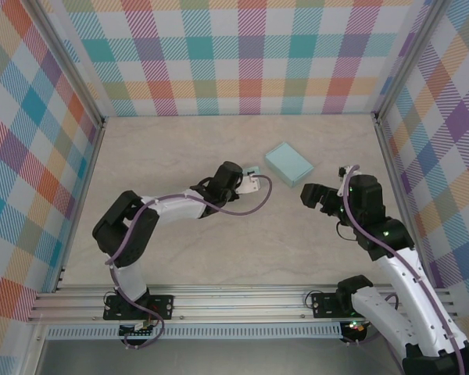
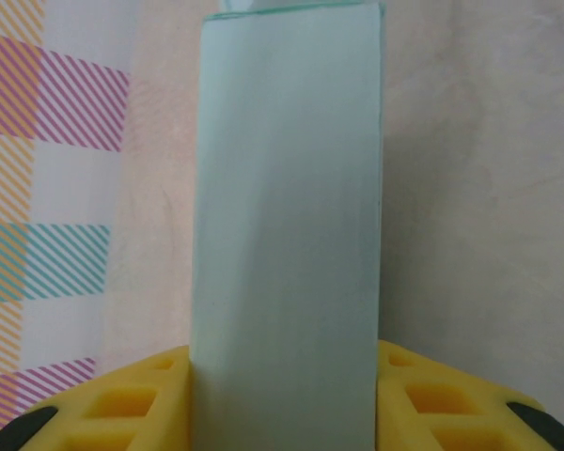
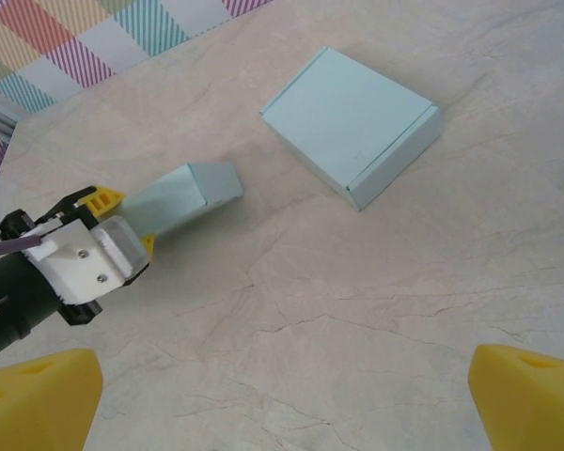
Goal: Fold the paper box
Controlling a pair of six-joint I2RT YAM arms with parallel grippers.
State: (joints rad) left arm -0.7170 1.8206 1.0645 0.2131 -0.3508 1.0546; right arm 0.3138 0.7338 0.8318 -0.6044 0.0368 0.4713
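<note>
2 pale teal paper things are in view: 1 flat, square paper box (image 1: 289,162) lying closed on the table (image 1: 219,250), and a second closed box, seen on its narrow side. The left gripper (image 1: 250,178) clamps the second box between 2 yellow pads (image 2: 423,399), near the first box. The right gripper (image 1: 319,195) is spread wide and empty, high above the table, to the right of both boxes.
</note>
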